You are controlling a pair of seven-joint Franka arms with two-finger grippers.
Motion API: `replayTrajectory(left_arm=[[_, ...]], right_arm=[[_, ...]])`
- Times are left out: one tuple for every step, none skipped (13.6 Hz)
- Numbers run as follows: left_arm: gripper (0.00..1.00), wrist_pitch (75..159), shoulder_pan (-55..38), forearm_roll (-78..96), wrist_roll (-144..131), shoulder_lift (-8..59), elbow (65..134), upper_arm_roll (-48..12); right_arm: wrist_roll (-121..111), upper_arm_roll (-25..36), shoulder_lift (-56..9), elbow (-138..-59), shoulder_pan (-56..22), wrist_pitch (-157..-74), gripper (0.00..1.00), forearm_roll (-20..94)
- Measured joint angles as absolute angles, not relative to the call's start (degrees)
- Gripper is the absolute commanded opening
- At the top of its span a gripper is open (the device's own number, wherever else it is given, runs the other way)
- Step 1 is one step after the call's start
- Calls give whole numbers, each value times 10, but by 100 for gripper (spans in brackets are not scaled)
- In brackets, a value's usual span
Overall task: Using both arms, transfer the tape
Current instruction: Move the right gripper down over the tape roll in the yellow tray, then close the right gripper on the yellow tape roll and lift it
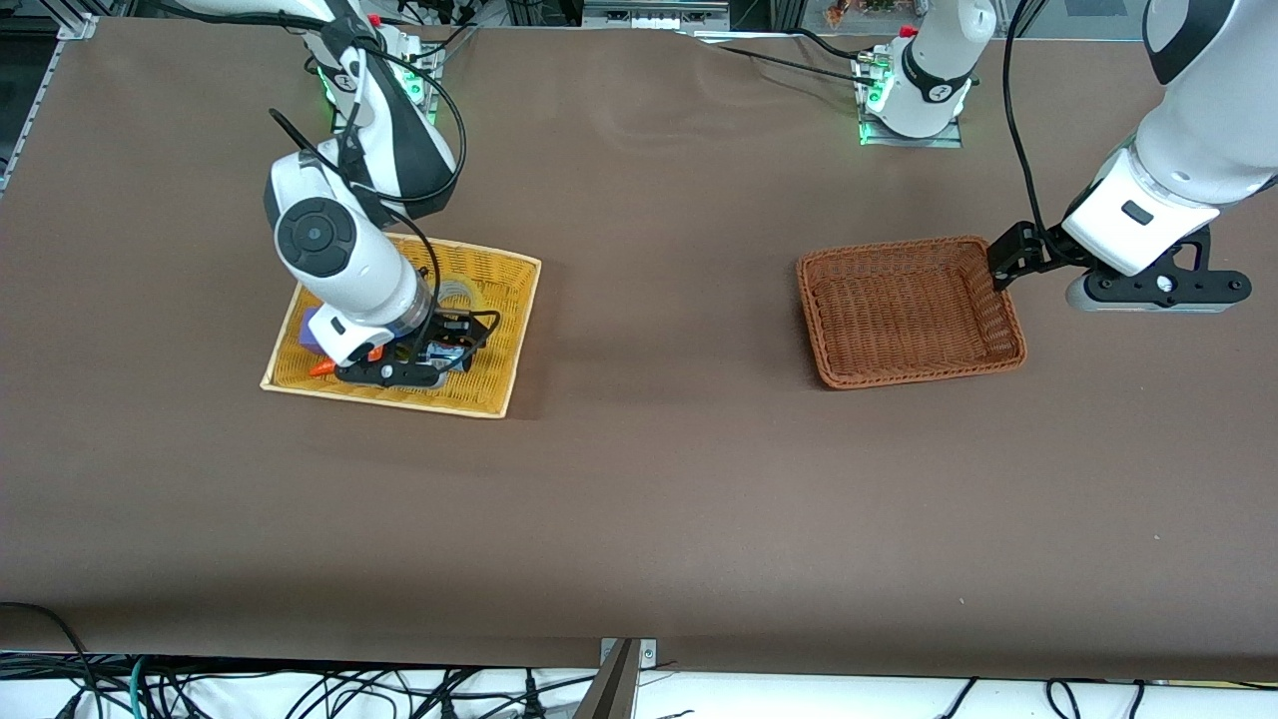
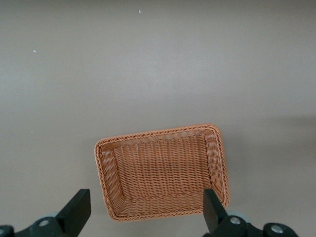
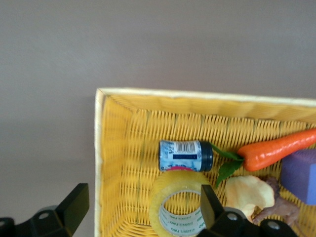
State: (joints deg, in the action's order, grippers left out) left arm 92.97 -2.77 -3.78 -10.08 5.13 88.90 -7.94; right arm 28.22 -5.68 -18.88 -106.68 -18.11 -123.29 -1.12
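Observation:
The tape [image 3: 165, 195], a yellowish translucent roll with a printed inner core, lies flat in the yellow wicker basket [image 3: 116, 148]. In the front view the tape [image 1: 462, 291] shows partly under the right arm's wrist. My right gripper [image 3: 143, 210] hangs open well above this basket [image 1: 504, 335], with the roll still well below the fingers and nothing gripped. It appears in the front view as the right gripper [image 1: 404, 371]. My left gripper [image 2: 146, 211] is open and empty above the edge of the brown basket [image 2: 101, 177]. The front view shows the left gripper [image 1: 1158, 288] beside that basket.
The yellow basket also holds a dark bottle with a blue label [image 3: 185, 155], a toy carrot [image 3: 276, 149], a purple block [image 3: 301, 175], a pale chip-like piece [image 3: 249, 191] and a small brown figure [image 3: 279, 210]. The brown basket [image 1: 909, 374] sits toward the left arm's end.

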Motion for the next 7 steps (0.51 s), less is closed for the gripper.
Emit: replayTrajectory(left_arm=[[100, 930, -28, -38, -101, 51, 889, -80], [100, 930, -28, -38, -101, 51, 889, -80], [100, 930, -28, -38, -101, 51, 889, -80], [100, 930, -28, -38, -101, 51, 889, -80], [100, 930, -28, -38, -101, 51, 889, -80], [100, 930, -28, -38, -101, 51, 889, -80], [100, 930, -28, -38, -101, 51, 889, -80]], right_arm=[[290, -57, -182, -1090, -181, -1249, 100, -11], [294, -58, -176, -1112, -181, -1266, 100, -11], [299, -61, -171, -1132, -181, -1284, 100, -11], [311, -66, -168, -1153, -182, -1303, 100, -11], [324, -72, -166, -1173, -182, -1321, 100, -11], [338, -81, -166, -1191, -182, -1339, 100, -11], [349, -90, -166, -1208, -183, -1360, 100, -11]])
